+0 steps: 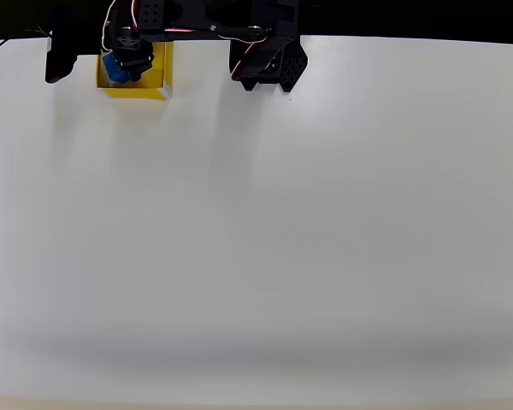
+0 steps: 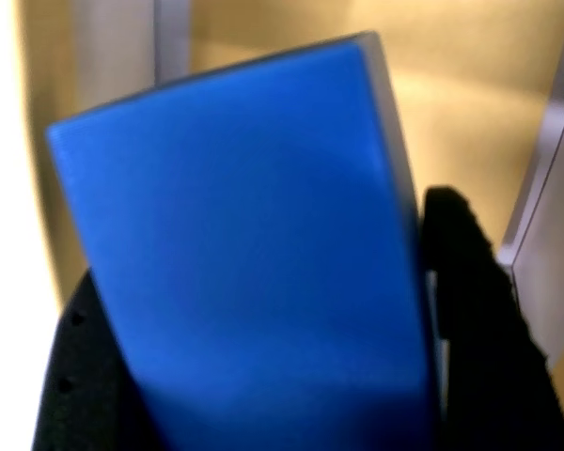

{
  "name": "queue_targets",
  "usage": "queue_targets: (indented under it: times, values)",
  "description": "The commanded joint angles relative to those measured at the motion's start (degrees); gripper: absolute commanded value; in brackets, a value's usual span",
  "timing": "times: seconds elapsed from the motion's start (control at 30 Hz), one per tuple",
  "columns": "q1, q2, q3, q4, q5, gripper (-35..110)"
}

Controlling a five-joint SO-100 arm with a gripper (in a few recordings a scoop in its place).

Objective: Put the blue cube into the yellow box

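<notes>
Yellow box (image 1: 160, 77) walls hem hand (image 1: 126, 61); table (image 1: 256, 239) open

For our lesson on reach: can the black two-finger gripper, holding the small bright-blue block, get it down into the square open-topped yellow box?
Probably yes: the gripper holds the blue block over the yellow box, whose open top looks unobstructed.

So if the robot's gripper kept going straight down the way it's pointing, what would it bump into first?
Most likely the yellow floor of the square open-topped yellow box. The black two-finger gripper holds the small bright-blue cube over it, so the cube would probably touch first. How deep it already sits is unclear.
</notes>
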Motion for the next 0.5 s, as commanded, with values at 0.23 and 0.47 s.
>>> queue_targets:
  times: [0.23, 0.47]
  values:
    - [1.49, 6.59, -1.93, 0.26, -2.11, 34]
    - [1.32, 11.69, -5.71, 7.12, -7.65, 33]
